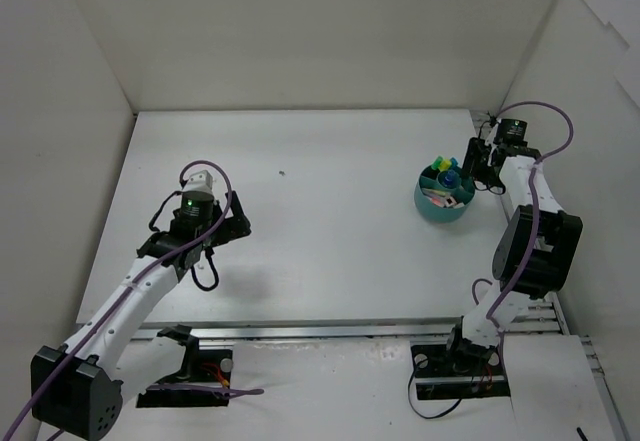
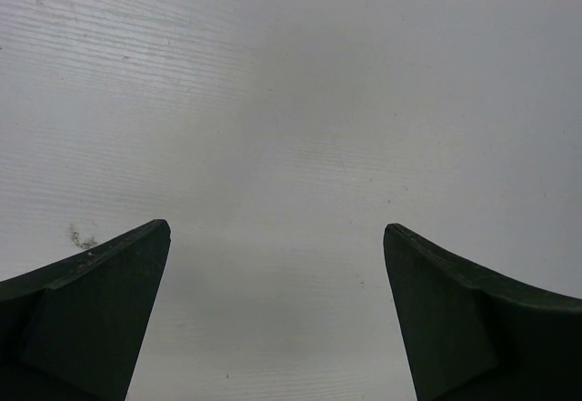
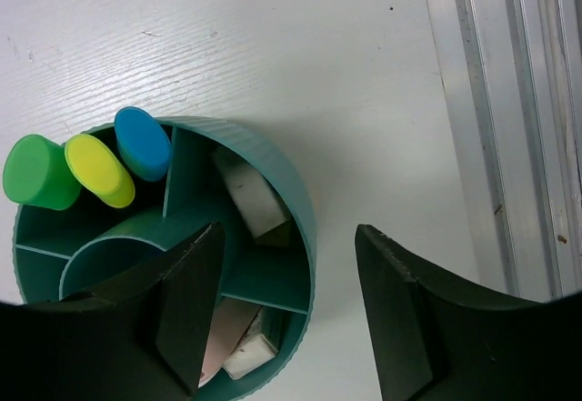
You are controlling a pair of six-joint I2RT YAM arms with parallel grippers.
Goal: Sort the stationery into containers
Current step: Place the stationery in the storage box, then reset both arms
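Tub (image 1: 440,216) by the worktop's (image 1: 330,161) right edge could tip, spilling highlighters (image 3: 98,172), if the right tool (image 3: 289,237), jaws apart over its wall, snags it.

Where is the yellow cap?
In the right wrist view, the yellow cap sits upper left in the teal tub, between the green cap and the blue cap.

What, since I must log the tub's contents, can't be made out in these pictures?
- Right wrist view: the teal tub's near compartments are covered by a finger of the right gripper, and the pale pieces there are only partly visible.
- Same view: only the caps of the three highlighters show, because the tub walls hide their bodies.
- Top view: the tub's contents are too small to name.
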